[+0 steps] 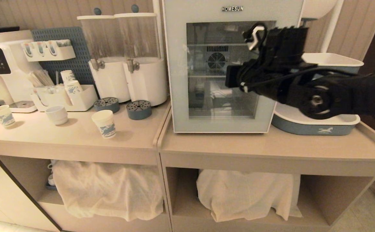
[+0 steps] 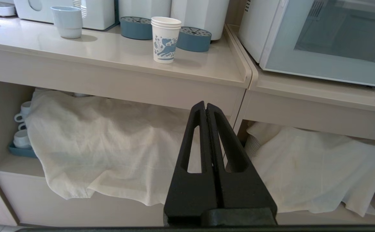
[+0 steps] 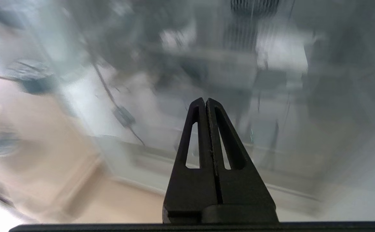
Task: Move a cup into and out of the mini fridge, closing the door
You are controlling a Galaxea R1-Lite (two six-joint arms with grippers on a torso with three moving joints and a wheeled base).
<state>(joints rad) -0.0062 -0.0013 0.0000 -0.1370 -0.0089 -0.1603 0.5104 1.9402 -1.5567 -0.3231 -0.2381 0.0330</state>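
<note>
Head view shows "HOMESUN" lettering on the door (image 1: 219, 71) of the mini fridge (image 1: 174, 48), upper centre, shut. One cup (image 1: 104, 123), white with blue print and layered rims, stands on the desk (image 1: 78, 138) at lower left of centre, well apart from the fridge. Two grey drip trays (image 1: 139, 109) sit behind it. The right claw (image 3: 205, 100), fingers together, faces the glass; the left claw (image 2: 205, 104), also together, holds nothing.

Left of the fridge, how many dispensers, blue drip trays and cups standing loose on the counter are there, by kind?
Dispensers: 2
Blue drip trays: 2
Printed paper cups: 2
Plain white cup: 1
Total: 7
</note>
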